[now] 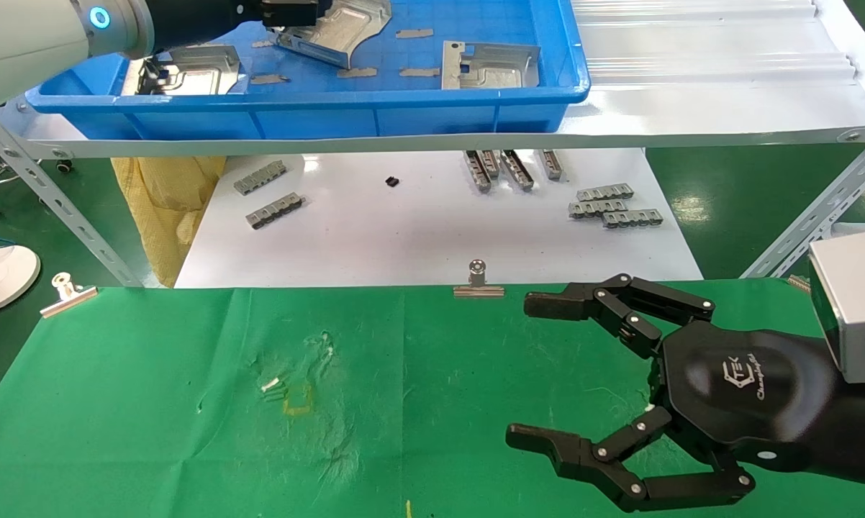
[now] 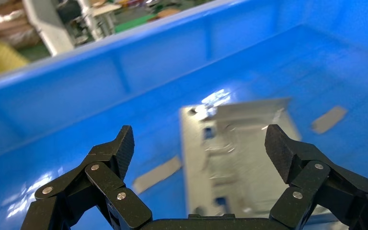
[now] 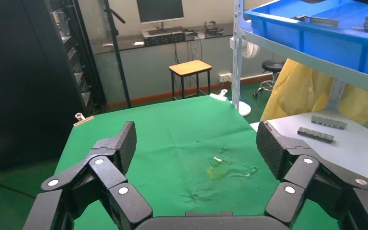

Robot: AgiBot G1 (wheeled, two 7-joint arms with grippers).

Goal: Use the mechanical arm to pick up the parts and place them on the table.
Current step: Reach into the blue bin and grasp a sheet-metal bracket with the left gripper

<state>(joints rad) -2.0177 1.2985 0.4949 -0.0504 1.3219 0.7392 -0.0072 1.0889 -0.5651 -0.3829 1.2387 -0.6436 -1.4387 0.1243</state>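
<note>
Three silvery parts lie in the blue tray [image 1: 317, 119] on the shelf: one at the left [image 1: 188, 70], one in the middle [image 1: 342, 32], one at the right [image 1: 486, 65]. The mechanical arm on the left reaches into the tray, its left gripper [image 1: 288, 14] right beside the middle part. In the left wrist view the left gripper [image 2: 200, 143] is open, with a part [image 2: 239, 158] lying under and between its fingers, not held. My right gripper [image 1: 524, 369] hovers open over the green table [image 1: 152, 403], holding nothing; the right wrist view shows the right gripper [image 3: 196, 140] above the cloth [image 3: 172, 143].
Small grey flat strips [image 1: 357, 72] lie loose in the tray. Below the shelf a white board [image 1: 418, 237] carries grey slotted bars [image 1: 605, 205]. Binder clips [image 1: 478, 280] pin the cloth's far edge. A slanted shelf leg [image 1: 58, 201] and yellow cloth [image 1: 166, 201] stand at the left.
</note>
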